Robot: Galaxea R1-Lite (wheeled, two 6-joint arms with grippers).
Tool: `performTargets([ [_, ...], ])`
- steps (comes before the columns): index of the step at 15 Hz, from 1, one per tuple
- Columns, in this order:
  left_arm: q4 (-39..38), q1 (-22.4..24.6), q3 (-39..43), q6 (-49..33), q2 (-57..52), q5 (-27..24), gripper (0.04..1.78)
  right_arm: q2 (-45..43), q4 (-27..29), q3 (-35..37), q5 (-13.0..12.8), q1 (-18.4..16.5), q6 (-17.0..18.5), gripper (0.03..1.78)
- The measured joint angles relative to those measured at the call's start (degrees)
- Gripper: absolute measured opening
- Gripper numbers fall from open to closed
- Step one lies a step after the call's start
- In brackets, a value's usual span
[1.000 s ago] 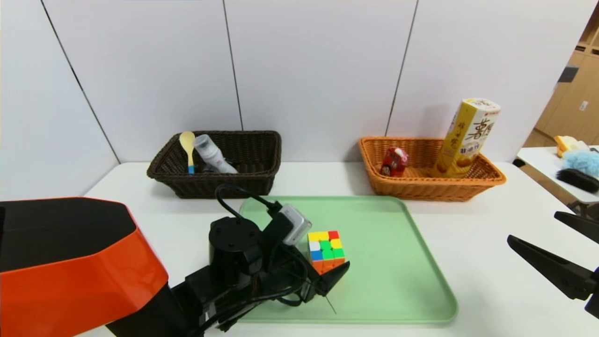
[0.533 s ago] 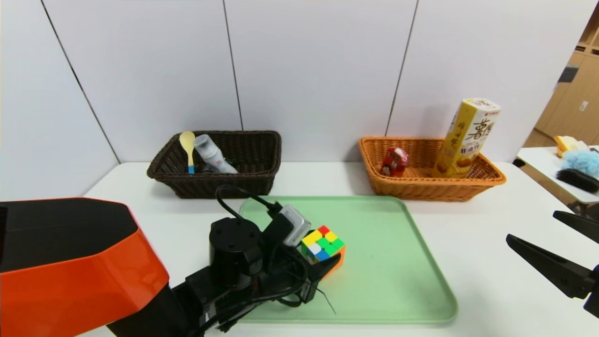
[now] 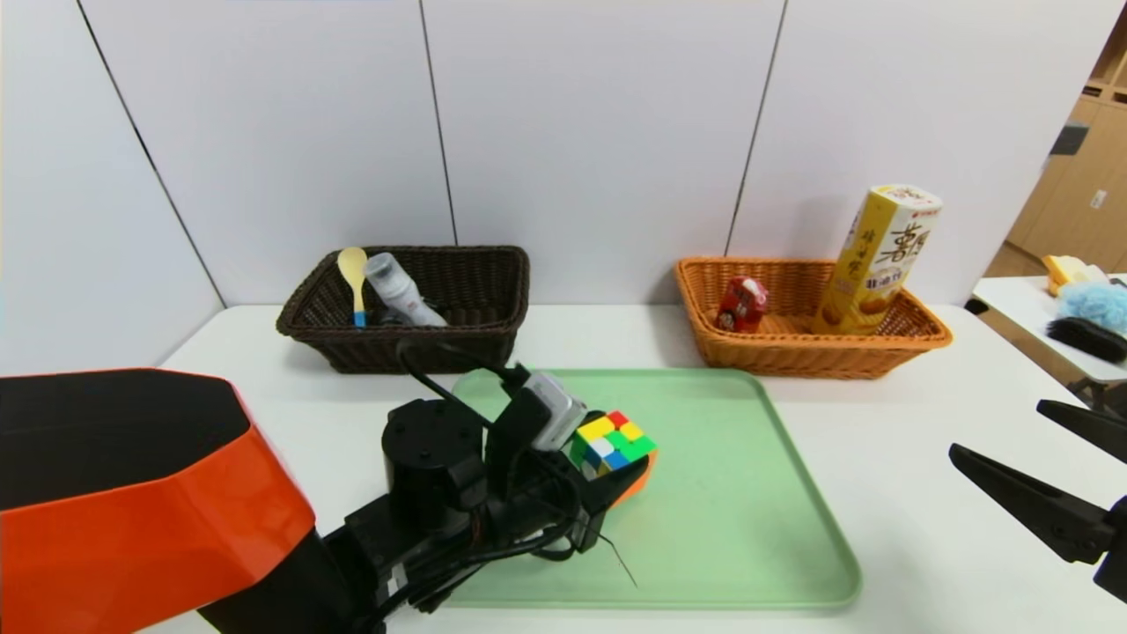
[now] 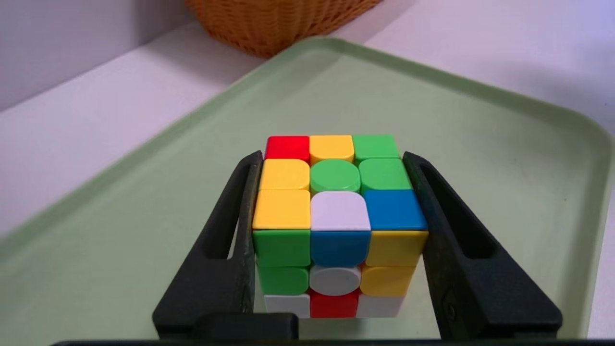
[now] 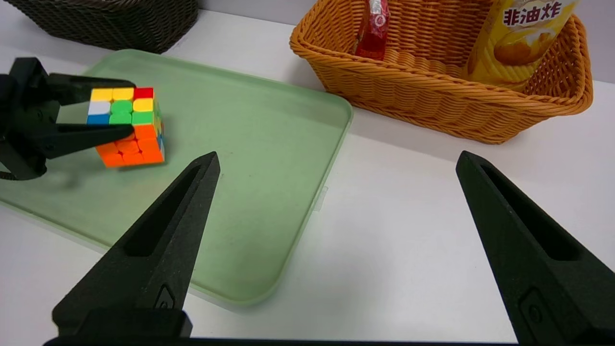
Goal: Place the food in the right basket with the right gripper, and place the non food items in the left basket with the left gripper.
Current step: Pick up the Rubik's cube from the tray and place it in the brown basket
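Note:
My left gripper [image 3: 616, 458] is shut on a multicoloured puzzle cube [image 3: 610, 443] and holds it tilted just above the green tray [image 3: 748, 528]. In the left wrist view the cube [image 4: 336, 211] sits between both black fingers [image 4: 240, 230]. The right wrist view shows the cube [image 5: 127, 125] lifted off the tray. The dark brown left basket [image 3: 493, 308] holds a yellow spoon [image 3: 353, 269] and a grey bottle [image 3: 401, 292]. The orange right basket [image 3: 792, 352] holds a red packet [image 3: 741, 305] and a yellow snack box [image 3: 879, 257]. My right gripper [image 3: 1026, 458] is open and empty over the table at the right.
A white wall stands close behind both baskets. A side table [image 3: 1030, 308] at the far right carries a blue fluffy thing [image 3: 1094, 304] and a black brush [image 3: 1085, 336]. My left arm's orange and black body [image 3: 132, 502] fills the near left.
My left gripper has closed on the cube and lifted it just off the tray, tilting it. The right arm has barely moved.

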Motion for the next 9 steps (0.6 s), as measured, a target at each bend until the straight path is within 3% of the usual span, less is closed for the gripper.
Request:
performTargets([
  [4,10.4,3.1,-5.8,0.6,-6.2,0.0,0.94,0.4,0.0,0.1,0.0,0.0,0.0,1.70],
  [9,30.6,14.2,-21.3,1.8,-12.0,-1.0,0.93,0.8,0.0,0.5,0.0,0.0,0.0,1.70],
])
